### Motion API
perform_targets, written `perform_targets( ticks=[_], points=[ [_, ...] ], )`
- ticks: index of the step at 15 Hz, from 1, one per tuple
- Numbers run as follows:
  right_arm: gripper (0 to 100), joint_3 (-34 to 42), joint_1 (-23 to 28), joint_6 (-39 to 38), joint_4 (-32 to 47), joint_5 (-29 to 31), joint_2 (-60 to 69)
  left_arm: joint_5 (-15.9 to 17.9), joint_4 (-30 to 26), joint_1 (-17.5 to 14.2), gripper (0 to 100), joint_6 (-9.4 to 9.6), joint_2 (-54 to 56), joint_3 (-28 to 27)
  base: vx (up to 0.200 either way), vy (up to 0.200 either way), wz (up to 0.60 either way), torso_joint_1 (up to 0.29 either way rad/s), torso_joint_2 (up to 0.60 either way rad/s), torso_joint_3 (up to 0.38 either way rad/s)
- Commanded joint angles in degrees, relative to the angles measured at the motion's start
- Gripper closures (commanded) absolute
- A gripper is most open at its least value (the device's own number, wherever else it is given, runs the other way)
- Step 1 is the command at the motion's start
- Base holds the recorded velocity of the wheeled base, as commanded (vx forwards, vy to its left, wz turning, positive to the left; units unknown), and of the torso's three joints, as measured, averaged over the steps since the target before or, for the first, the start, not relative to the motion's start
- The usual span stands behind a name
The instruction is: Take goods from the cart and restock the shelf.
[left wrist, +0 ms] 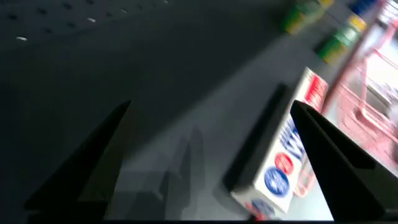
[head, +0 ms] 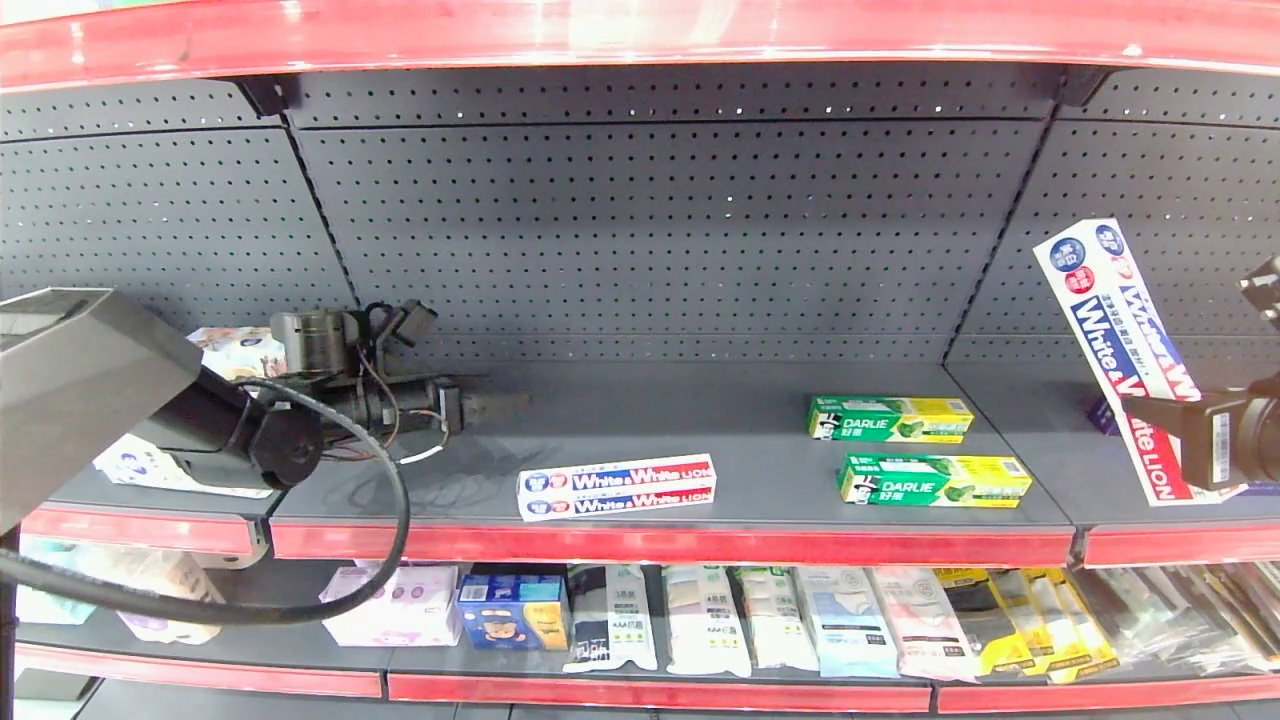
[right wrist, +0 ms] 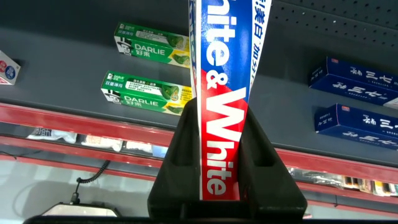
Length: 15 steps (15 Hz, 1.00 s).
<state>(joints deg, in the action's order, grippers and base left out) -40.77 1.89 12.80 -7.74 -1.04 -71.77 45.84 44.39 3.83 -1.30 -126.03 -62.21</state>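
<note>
Currently the right end effector (right wrist: 221, 130) pinches the lower end of a long, glossy cardboard toothpaste box (head: 1120, 340), its long axis tilted steeply upward over the matte metal shelf (head: 700, 420). The left end effector (left wrist: 205, 155) is spread near 1 flat-lying second box (head: 617, 487).

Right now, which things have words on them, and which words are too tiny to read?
Upright toothpaste box: big blue and red letters, clear.
Lying toothpaste box: same big letters, clear.
Green boxes: bold letters clear, small print too tiny.
Blue boxes: pale characters, too small to read.
Lower-shelf packets: too small.
</note>
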Motion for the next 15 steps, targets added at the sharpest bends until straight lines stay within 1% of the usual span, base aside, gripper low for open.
perform_targets(
  ticks=[1, 2, 3, 4, 5, 6, 8, 10, 13, 15],
  points=[
    [100, 0.2, 0.0, 0.0, 0.0, 0.0, 0.1, -3.7, 2.5, 1.6, 0, -2.30, -0.1, 0.8, 0.000, 0.000, 0.00, 0.000, 0.00, 0.000],
    [100, 0.3, -0.1, 0.0, 0.0, 0.0, 0.0, -5.1, 4.2, 2.0, 0, -3.71, 1.1, 3.0, 0.000, 0.000, 0.00, 0.000, 0.00, 0.000],
    [100, 0.3, -0.2, 0.0, 0.0, 0.0, 0.0, -5.1, 4.2, 2.1, 0, -3.88, 2.8, 5.1, 0.000, 0.000, 0.00, 0.000, 0.00, 0.000],
    [100, 0.4, -0.2, 0.0, 0.0, 0.0, 0.2, -5.1, 4.0, 2.2, 0, -3.88, 3.9, 6.7, 0.000, 0.000, 0.00, 0.000, 0.00, 0.000],
    [100, 1.0, -0.2, 0.1, 0.0, 0.0, 0.5, -5.3, 4.2, 2.8, 0, -3.88, 6.0, 9.9, 0.000, 0.000, 0.00, 0.000, 0.00, 0.000],
    [100, 1.6, -0.3, 0.3, 0.0, -0.1, 0.7, -5.2, 4.2, 2.8, 0, -3.88, 7.5, 11.8, 0.000, 0.000, 0.00, 0.000, 0.00, 0.000],
    [100, 1.6, -1.6, 0.0, 0.0, 0.0, 0.8, -5.1, 4.4, 2.9, 0, -3.79, 10.7, 15.5, 0.000, 0.000, 0.00, 0.000, 0.00, 0.000],
    [100, 1.8, -2.1, -0.1, 0.0, 0.0, 1.3, -5.0, 4.9, 2.9, 0, -3.09, 13.5, 19.5, 0.000, 0.000, 0.00, 0.000, 0.00, 0.000],
    [100, 2.4, -2.0, -0.1, 0.0, 0.0, 2.4, -5.0, 8.5, 2.8, 0, -2.56, 16.6, 24.5, 0.000, 0.000, 0.00, 0.000, 0.00, 0.000],
    [100, 2.4, -2.0, -0.6, 0.0, 0.0, 2.7, -4.7, 12.7, 2.7, 0, -2.65, 18.7, 29.8, 0.000, 0.000, 0.00, 0.000, 0.00, 0.000]
  ],
)
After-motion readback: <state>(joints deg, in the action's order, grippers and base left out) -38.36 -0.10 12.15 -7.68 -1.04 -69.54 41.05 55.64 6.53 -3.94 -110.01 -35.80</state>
